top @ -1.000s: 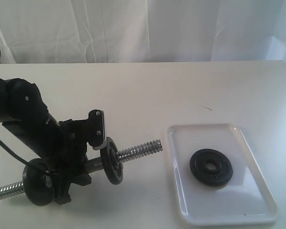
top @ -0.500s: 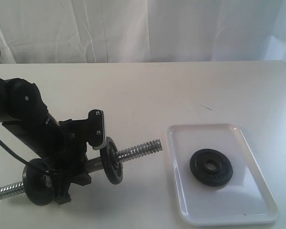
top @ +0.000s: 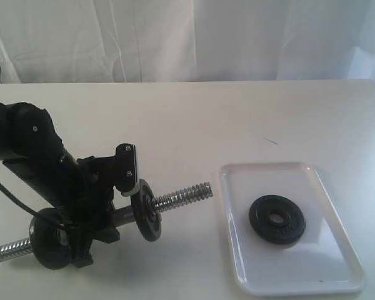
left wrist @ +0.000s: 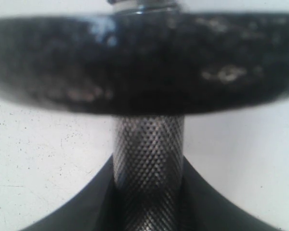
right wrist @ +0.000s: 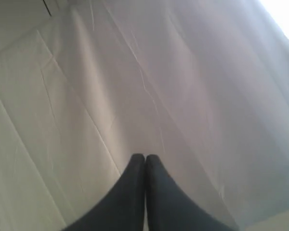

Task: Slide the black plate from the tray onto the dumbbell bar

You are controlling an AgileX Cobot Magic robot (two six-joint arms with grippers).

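Note:
A black plate point(top: 276, 219) lies flat in the white tray point(top: 337, 262) at the right of the table. The dumbbell bar point(top: 181, 197) rests on the table on its discs, its threaded end pointing toward the tray. Two more black discs sit on the bar, one point(top: 145, 210) near the free threaded end and one point(top: 49, 239) at the far left. My left gripper point(top: 106, 206) is shut on the bar's knurled grip point(left wrist: 148, 163) between the two discs. My right gripper point(right wrist: 145, 159) is shut on nothing and faces a white curtain; it is outside the exterior view.
The white table point(top: 237, 119) stretches behind the tray. A white curtain point(top: 194, 37) hangs along the back edge. A small dark mark point(top: 270, 141) lies on the table beyond the tray.

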